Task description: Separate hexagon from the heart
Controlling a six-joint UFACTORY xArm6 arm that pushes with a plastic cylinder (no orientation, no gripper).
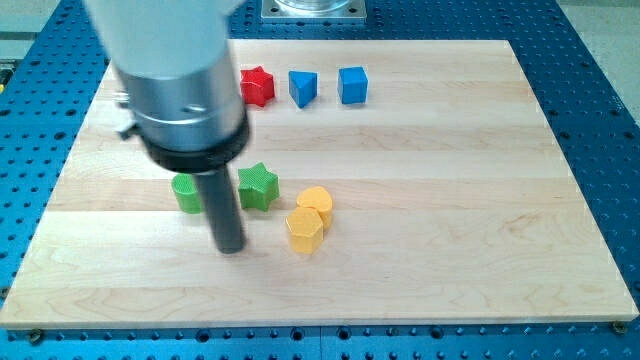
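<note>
Nearest to me, my tip (pixel 231 247) rests on the tabletop (pixel 450 200), just to the view's left of the yellow hexagon (pixel 304 230). I judge it is there to push the hexagon away from the yellow heart (pixel 316 203), which touches it from behind. My rod has no fingers, so nothing is held. Farther are a green block (pixel 186 193) and green star (pixel 258 186), then a red star (pixel 257 86) and two blue blocks (pixel 303 87) (pixel 352 85). I read no writing.

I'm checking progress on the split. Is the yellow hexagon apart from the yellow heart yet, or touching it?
Touching. The hexagon sits right against the heart, no board showing between them. My tip stands to the view's left of both.
</note>
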